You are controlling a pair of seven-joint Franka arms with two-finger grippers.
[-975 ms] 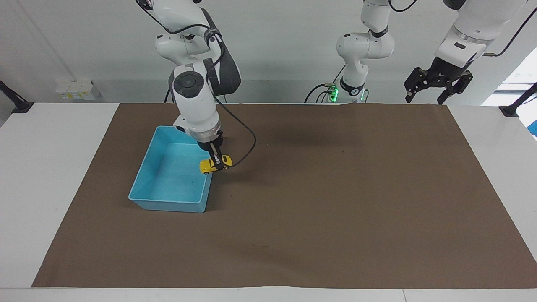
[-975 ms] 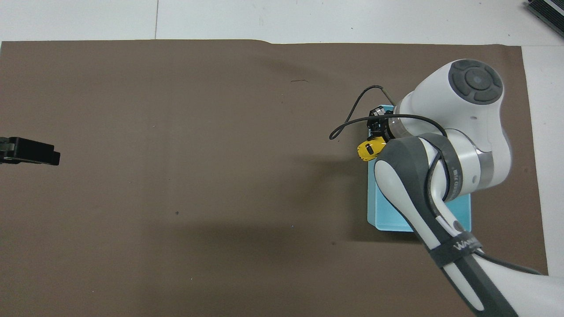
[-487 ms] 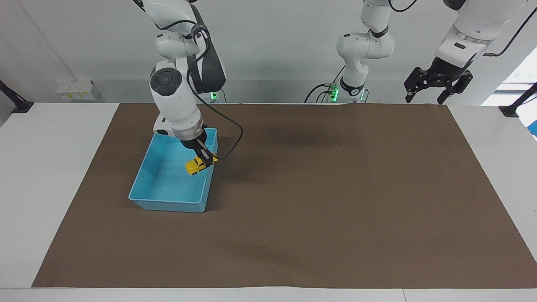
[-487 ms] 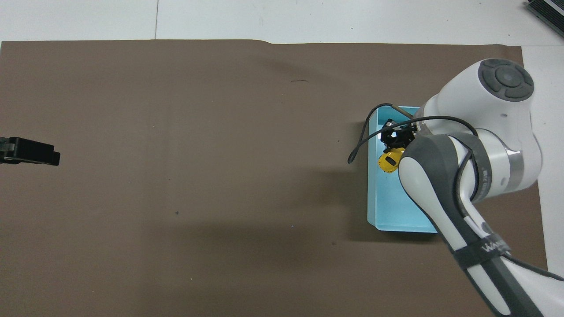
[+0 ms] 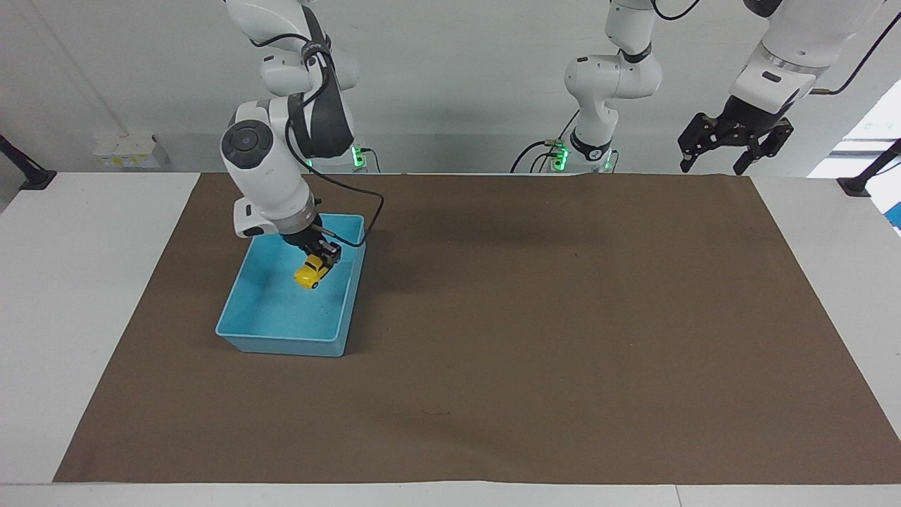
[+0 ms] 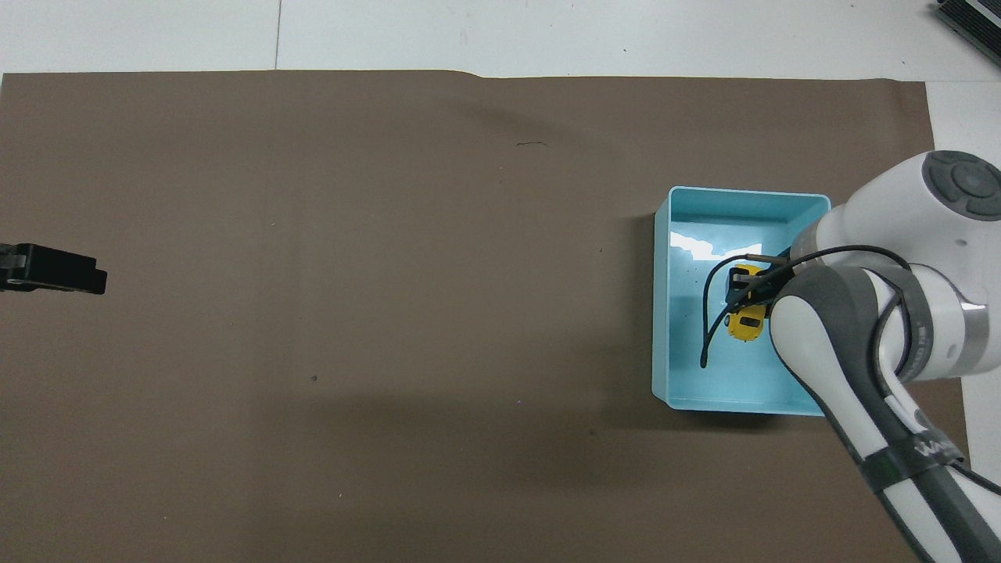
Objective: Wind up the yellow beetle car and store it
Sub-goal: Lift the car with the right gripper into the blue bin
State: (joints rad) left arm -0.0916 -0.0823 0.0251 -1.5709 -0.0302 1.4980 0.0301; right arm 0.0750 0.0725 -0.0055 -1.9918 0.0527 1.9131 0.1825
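From the facing view, the right claw (image 5: 318,256) hung over the inside of the bin (image 5: 246,282), closed on the car (image 5: 310,273), which tilted nose-down just below it. The left claw (image 5: 732,144) waited, fingers spread and empty, above the desk (image 5: 84,296) edge.

From overhead, the car (image 6: 747,322) showed beneath the right claw (image 6: 741,285), within the bin (image 6: 665,313); the left claw (image 6: 55,270) was over the mat (image 6: 352,274).

White table (image 5: 84,296), brown mat (image 5: 535,338)
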